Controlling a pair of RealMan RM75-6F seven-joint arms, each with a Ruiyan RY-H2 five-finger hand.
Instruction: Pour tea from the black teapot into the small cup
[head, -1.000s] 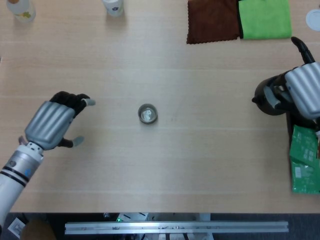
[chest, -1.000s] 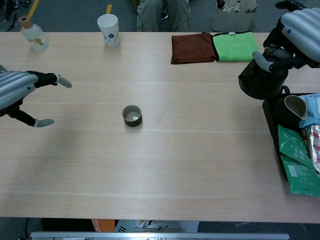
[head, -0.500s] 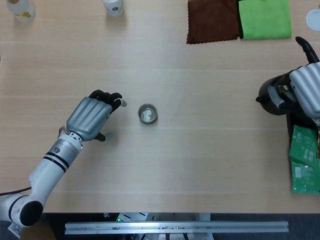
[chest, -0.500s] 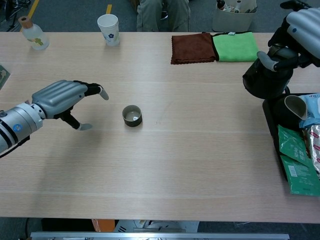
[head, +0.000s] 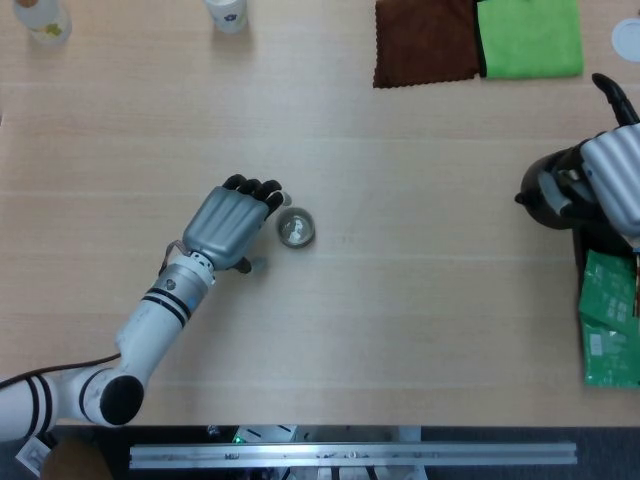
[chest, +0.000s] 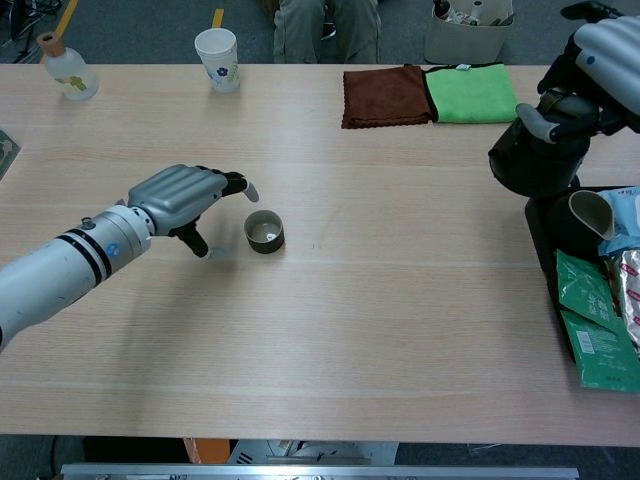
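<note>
while the left hand (chest: 180, 195) hovers spread beside the small cup (chest: 264, 231), right hand (chest: 590, 70) fingers grip the black teapot (chest: 535, 160).

Between the small cup (chest: 264, 231) and the black teapot (chest: 538, 160) the counter (chest: 400, 280) runs bare, an open lane for my right hand (chest: 600, 60). My left hand (chest: 185, 195) sits just beside the cup on its left, fingers spread toward it, blocking that side. At the far edge the brown cloth (chest: 386, 96) and green cloth (chest: 470, 92) lie flat. At the right edge a black tray (chest: 548, 232) and green packets (chest: 595, 325) crowd the space beneath the teapot.
</note>
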